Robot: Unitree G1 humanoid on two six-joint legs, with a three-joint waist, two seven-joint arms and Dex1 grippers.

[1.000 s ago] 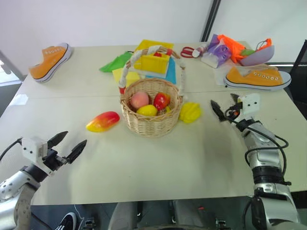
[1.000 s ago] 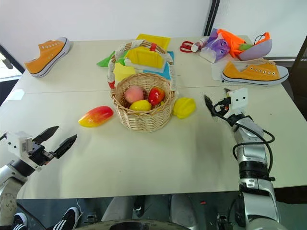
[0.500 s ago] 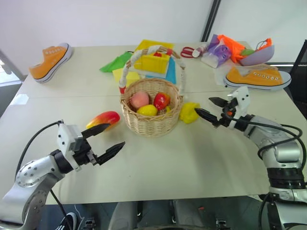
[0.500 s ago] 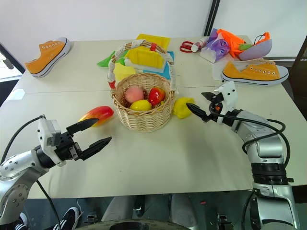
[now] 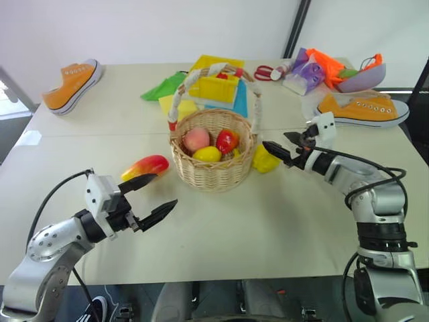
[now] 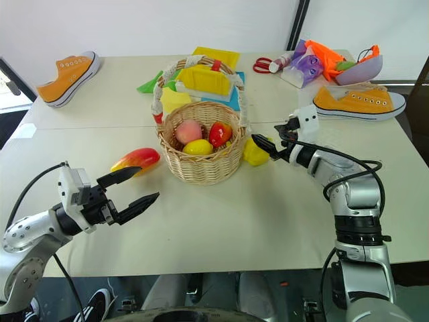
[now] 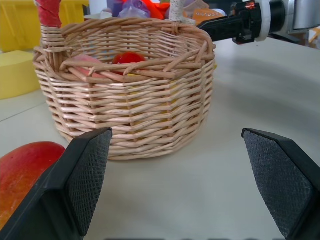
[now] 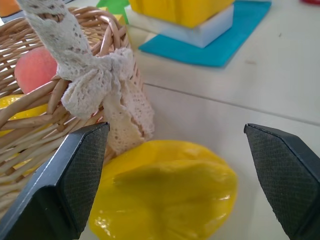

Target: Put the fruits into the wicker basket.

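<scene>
Right wrist view: spread right claw (image 8: 175, 175) frames glossy ridged yellow fruit (image 8: 165, 200) beside lace-wrapped woven wicker basket (image 8: 60, 125).

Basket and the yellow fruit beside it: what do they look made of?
Wicker basket: woven tan cane strands, matte; its handle is wrapped in white lace-like cloth. Yellow ridged fruit: probably moulded plastic, since it is smooth and glossy with bright highlights.

- Basket (image 5: 213, 159): tan woven wicker, handle wrapped in white lace, red at its ends.
- Inside the basket: pink peach (image 5: 196, 139), yellow lemon (image 5: 206, 153), red fruit (image 5: 226, 141).
- Left of the basket: red-yellow mango (image 5: 145, 166).
- Right of the basket: yellow ridged fruit (image 5: 266, 159).
- Behind the basket: yellow box (image 5: 213, 86).
</scene>
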